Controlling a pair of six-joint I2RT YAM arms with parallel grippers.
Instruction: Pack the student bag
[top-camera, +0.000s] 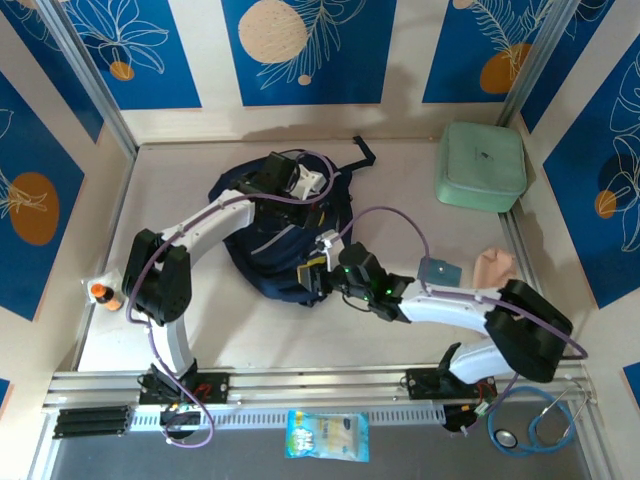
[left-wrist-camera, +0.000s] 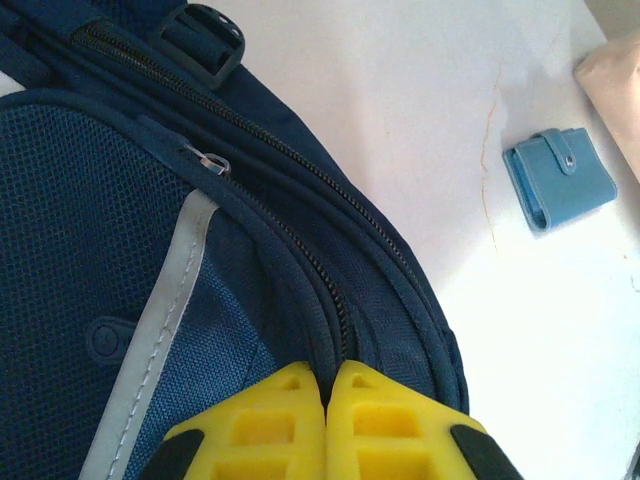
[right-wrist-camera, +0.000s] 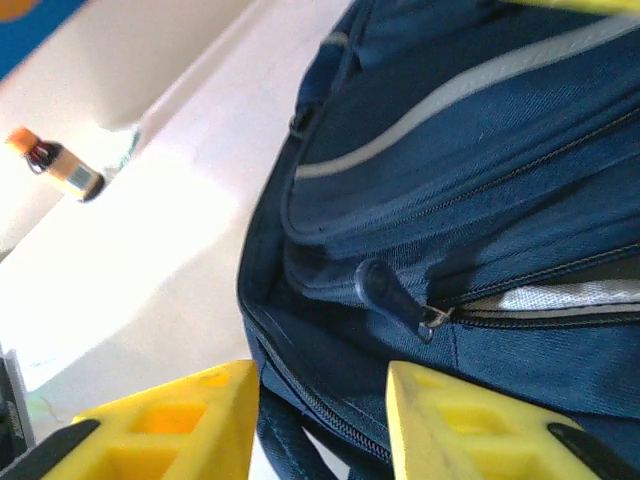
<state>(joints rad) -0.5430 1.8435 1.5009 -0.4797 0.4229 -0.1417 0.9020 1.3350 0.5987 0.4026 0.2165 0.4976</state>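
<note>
Looking down, we see the student bag (top-camera: 262, 258) lying mid-table (top-camera: 400, 170). Our left gripper (left-wrist-camera: 327, 382) is pressed fully closed at its zipper seam, while our right gripper (right-wrist-camera: 322, 385) hangs parted and empty near a zipper pull (right-wrist-camera: 385, 290).

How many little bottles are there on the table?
1. The small orange-capped bottle sits at the left edge of the table, by the wall and next to the left arm. More could be hidden inside the navy backpack.
</note>
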